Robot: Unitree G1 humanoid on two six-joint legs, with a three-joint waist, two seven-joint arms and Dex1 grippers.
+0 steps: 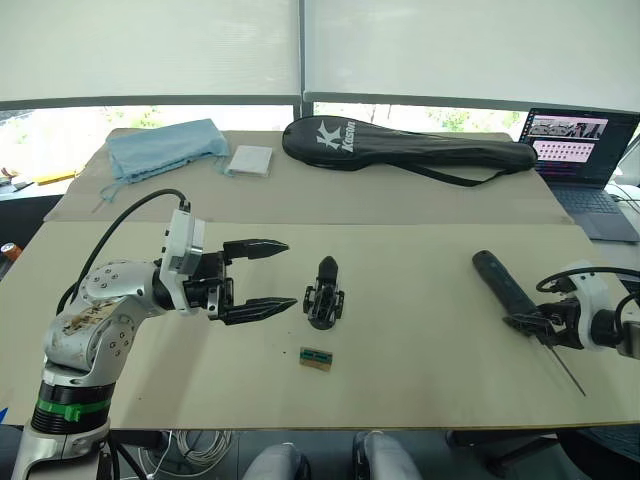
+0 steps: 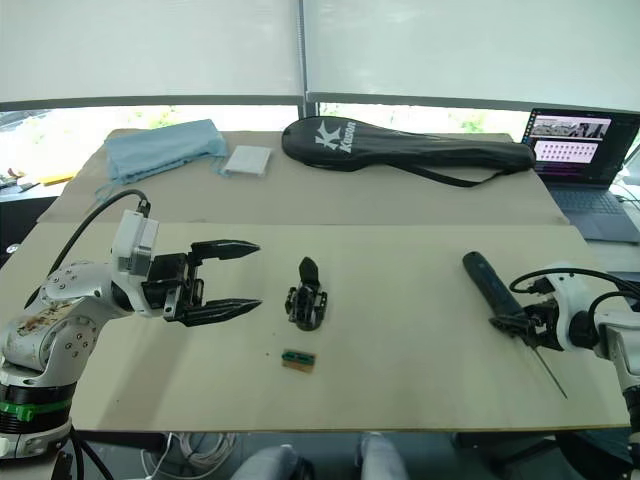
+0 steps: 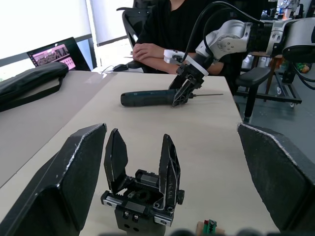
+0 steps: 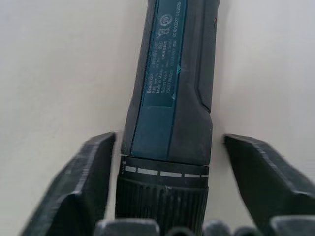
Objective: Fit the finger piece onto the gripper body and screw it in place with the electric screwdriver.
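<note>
Gripper body point(image 1: 325, 293) just ahead of wide-open, empty L gripper point(image 1: 258, 279); R gripper point(image 1: 532, 325) fingers spread, straddling electric screwdriver point(image 1: 505, 285), not clamped.

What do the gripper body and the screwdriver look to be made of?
Gripper body: likely matte black plastic; dull, moulded-looking fingers, with small screw heads on its base. Screwdriver: probably hard dark plastic, slightly satin, with a printed label and ribbed collar; its thin bit looks like metal.

laptop point(image 1: 585, 150) cut off at right edge, small green-and-tan block point(image 1: 316, 358) too small to identify
</note>
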